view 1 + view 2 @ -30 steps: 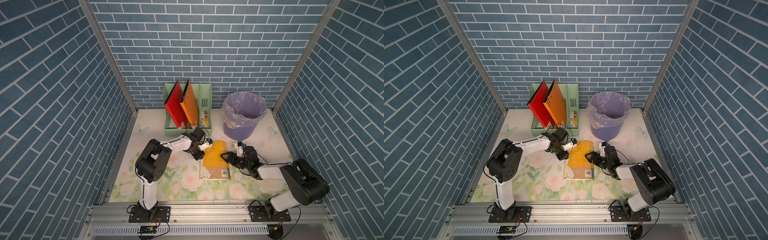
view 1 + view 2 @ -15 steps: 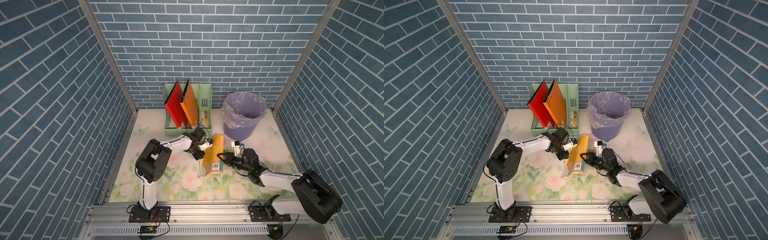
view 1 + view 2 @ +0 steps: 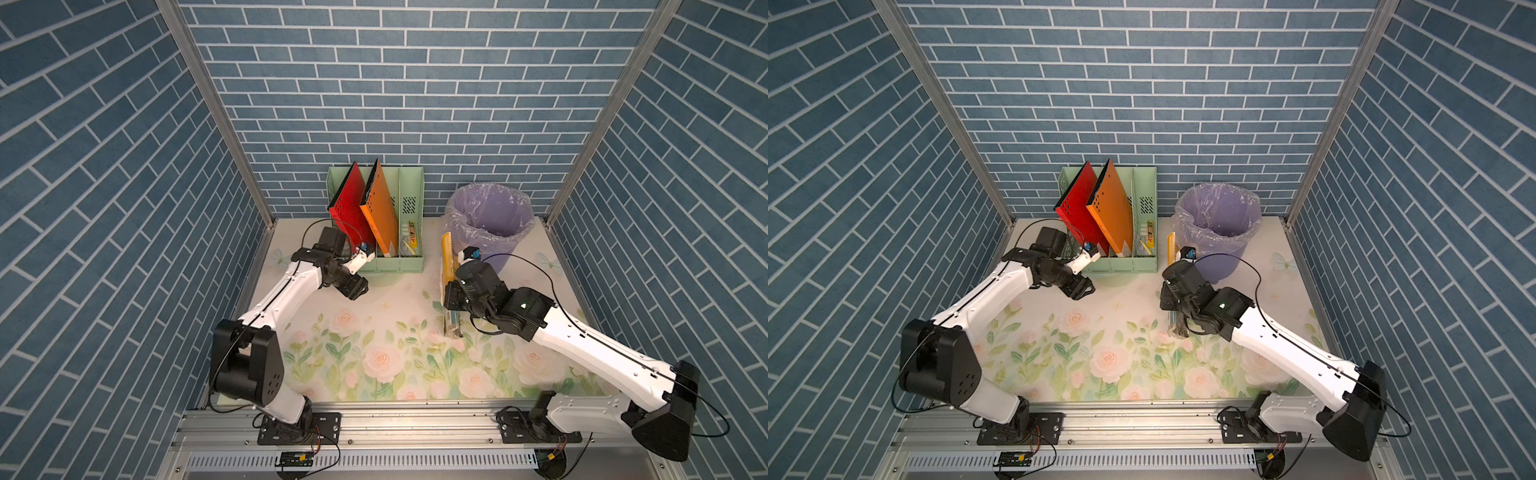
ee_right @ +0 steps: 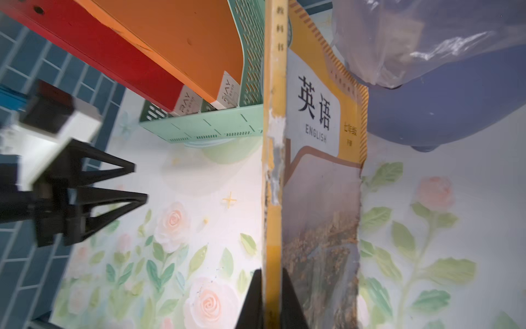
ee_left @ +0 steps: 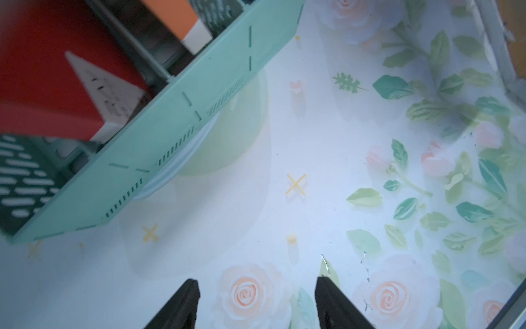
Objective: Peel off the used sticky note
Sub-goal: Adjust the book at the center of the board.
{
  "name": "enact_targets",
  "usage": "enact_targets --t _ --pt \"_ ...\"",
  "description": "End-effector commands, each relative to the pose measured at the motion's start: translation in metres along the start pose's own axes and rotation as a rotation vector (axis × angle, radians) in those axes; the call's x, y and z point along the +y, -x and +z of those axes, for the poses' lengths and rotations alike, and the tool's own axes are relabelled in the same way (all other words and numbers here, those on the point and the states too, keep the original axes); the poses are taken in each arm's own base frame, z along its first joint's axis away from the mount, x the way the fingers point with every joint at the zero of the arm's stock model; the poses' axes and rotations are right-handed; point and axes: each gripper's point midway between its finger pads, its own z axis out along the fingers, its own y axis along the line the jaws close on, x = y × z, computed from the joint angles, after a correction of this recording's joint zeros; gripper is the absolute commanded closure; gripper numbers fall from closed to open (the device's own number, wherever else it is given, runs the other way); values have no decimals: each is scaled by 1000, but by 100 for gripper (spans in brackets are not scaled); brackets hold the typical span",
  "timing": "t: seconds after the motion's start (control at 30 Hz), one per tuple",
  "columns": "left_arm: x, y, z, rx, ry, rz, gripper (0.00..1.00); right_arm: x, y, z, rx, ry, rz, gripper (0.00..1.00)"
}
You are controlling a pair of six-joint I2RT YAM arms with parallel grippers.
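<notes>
Grip check: right tool (image 4: 270, 282) is clamped on the lower spine of the English textbook (image 4: 318, 119). It holds the book spine up in the air above the bench (image 3: 374, 316), right of centre and just left of the bin (image 3: 1225, 264) (probably to offer a face to the other arm).

The left tool (image 5: 256, 282) has its jaws apart and is empty. It is moving fast, well above the bench, by the near wall of the green file organizer (image 3: 409, 257), well left of the book.

The sticky note is not visible. The cover seen from the right wrist carries none, so it is likely on the hidden side or inside.

The organizer holds a red folder (image 3: 349, 208) and an orange folder (image 3: 380, 208), both leaning, and small yellow stationery (image 3: 411, 237) in the rightmost slot. The bin has a clear liner and looks empty.
</notes>
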Motion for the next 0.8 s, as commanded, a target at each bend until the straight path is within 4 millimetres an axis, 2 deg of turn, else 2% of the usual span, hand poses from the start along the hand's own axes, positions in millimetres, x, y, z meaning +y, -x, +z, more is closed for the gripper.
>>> enact_targets --t 0.0,0.07,0.17,0.37,0.4,0.47,0.53,0.6,0.7,0.77 --pt "-8 -35 -4 62 -57 -43 21 -36 -34 18 110 -367 -309 100" --pt "-1 -43 -10 52 -46 -73 15 -22 -47 41 148 -405 -379 100" --pt "9 -50 -19 35 -27 -110 11 4 -67 81 191 -402 -442 100" --pt "28 -55 -36 -1 -4 -170 11 69 -107 153 277 -277 -489 100" --pt "30 -56 -38 -7 1 -177 11 81 -113 160 289 -250 -488 91" --pt "33 -58 -41 -9 11 -182 11 105 -120 168 299 -167 -456 64" --pt "35 -61 -41 -8 20 -189 11 125 -122 169 293 -66 -387 40" --pt "35 -63 -40 -9 21 -195 10 140 -115 162 267 21 -313 3" --pt "37 -63 -35 -24 25 -217 1 154 -91 143 186 114 -243 1" --pt "42 -59 -33 -51 41 -239 0 155 -70 123 115 157 -223 1"
